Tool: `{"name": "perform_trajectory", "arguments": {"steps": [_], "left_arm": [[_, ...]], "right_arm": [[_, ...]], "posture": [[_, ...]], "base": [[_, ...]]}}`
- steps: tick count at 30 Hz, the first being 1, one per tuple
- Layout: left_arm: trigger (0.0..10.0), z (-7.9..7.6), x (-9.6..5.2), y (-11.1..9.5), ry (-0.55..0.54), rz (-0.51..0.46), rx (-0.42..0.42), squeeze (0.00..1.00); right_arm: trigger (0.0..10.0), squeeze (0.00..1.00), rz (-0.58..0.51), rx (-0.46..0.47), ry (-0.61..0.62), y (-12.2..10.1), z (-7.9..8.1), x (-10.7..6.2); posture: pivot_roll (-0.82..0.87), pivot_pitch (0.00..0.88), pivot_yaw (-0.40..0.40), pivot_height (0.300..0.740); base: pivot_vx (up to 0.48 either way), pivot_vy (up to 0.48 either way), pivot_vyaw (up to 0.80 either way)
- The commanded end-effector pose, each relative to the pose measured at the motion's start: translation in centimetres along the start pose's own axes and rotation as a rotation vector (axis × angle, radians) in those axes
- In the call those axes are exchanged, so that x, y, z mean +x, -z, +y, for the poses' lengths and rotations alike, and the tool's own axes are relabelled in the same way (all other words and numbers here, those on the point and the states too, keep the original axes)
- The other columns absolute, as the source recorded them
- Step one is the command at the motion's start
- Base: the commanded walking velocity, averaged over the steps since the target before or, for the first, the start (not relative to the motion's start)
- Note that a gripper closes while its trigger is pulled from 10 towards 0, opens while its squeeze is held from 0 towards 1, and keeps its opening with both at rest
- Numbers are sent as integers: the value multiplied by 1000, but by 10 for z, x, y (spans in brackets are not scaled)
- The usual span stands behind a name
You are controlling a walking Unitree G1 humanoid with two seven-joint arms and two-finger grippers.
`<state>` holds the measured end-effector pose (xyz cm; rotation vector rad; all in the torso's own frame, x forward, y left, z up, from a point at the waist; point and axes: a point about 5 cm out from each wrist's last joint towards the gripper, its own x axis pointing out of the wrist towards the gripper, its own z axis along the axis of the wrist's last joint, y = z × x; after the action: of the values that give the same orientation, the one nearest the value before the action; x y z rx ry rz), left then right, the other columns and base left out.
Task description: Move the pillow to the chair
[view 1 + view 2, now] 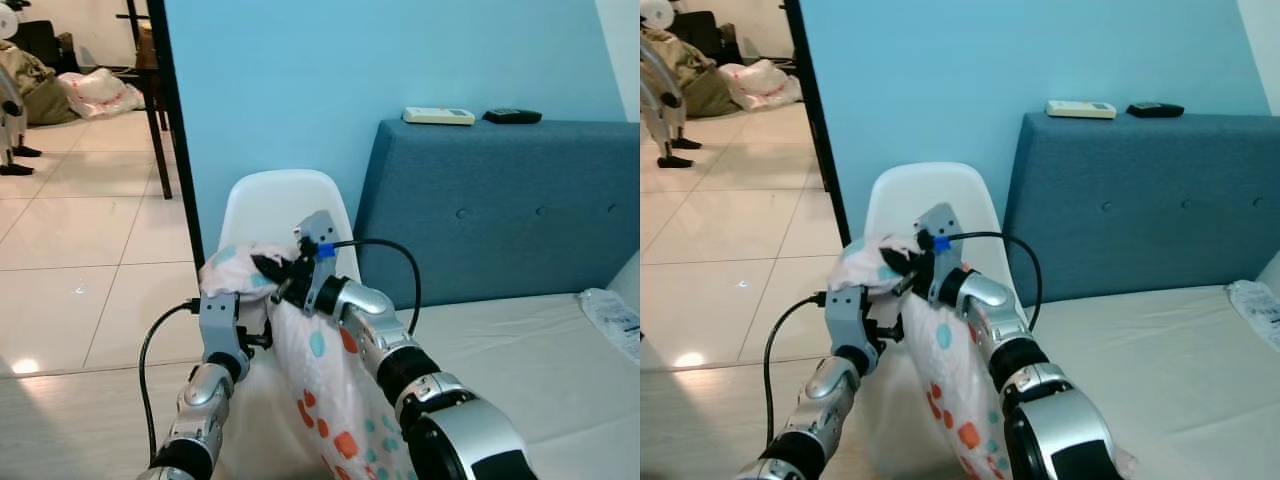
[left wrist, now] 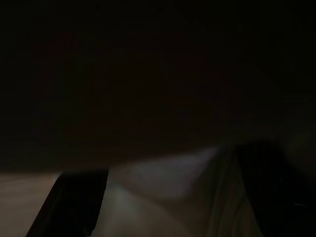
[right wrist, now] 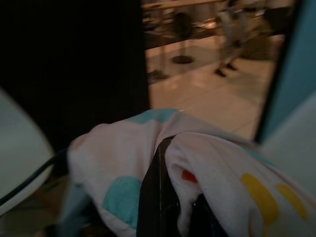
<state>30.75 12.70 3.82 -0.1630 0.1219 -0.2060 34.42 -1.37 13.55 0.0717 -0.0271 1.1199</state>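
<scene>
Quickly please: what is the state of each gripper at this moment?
Left gripper: against the white pillow with coloured dots; fingers cannot be told.
Right gripper: closed on the pillow's top, before the white plastic chair.

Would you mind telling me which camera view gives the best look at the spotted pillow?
The left eye view: the pillow hangs full length before the white chair, held by the right gripper, with the left gripper against it. The right eye view matches it. The right wrist view shows only a bunched corner; the left wrist view is too dark.

Silver arms, black cables, blue clip
</scene>
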Motion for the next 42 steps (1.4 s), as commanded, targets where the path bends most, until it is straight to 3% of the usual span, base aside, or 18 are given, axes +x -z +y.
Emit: {"name": "perform_trajectory", "arguments": {"steps": [1, 3, 7, 10, 11, 12, 15, 22, 28, 42], "left_arm": [[10000, -4, 2, -2, 19, 2, 19, 0], [10000, -4, 2, -2, 18, 3, 19, 0], [10000, -4, 1, -2, 19, 3, 21, 0], [10000, -5, 1, -2, 21, 4, 22, 0], [10000, -6, 1, -1, 22, 4, 23, 0], [10000, -6, 1, -1, 22, 4, 23, 0], [10000, -7, 2, -2, 25, 4, 25, 0], [10000, -9, 1, -1, 33, 9, 35, 0], [10000, -9, 1, -1, 38, 12, 41, 0], [10000, -11, 2, -2, 50, 14, 35, 0]], "right_arm": [[10000, 0, 5, -64, -90, -5, 10, 8], [10000, 0, 48, -101, -104, -1, 12, 9], [10000, 0, 237, -272, -143, 21, 17, 3], [10000, 0, 349, -355, -37, 32, 10, -2], [10000, 0, 356, -319, 123, 32, -1, -5], [10000, 0, 356, -319, 123, 32, -1, -5], [10000, 0, 298, -174, 383, 22, -27, -17], [10000, 0, 218, -59, 651, 11, -57, -43], [10000, 0, 193, -43, 738, 9, -64, -50], [10000, 0, 181, -7, 722, 16, -54, -41]], "posture": [[137, 0, -59, 740], [136, 0, -58, 740], [135, 0, -57, 740], [133, 0, -58, 740], [133, 0, -58, 740], [133, 0, -58, 740], [133, 0, -58, 740], [126, 0, -54, 730], [123, 0, -51, 700], [130, 0, -54, 630]], "base": [[0, 0, 0], [0, 0, 0], [0, 0, 0], [0, 0, 0], [0, 0, 0], [0, 0, 0], [0, 0, 0], [0, 0, 0], [0, 0, 0], [0, 0, 0]]}}
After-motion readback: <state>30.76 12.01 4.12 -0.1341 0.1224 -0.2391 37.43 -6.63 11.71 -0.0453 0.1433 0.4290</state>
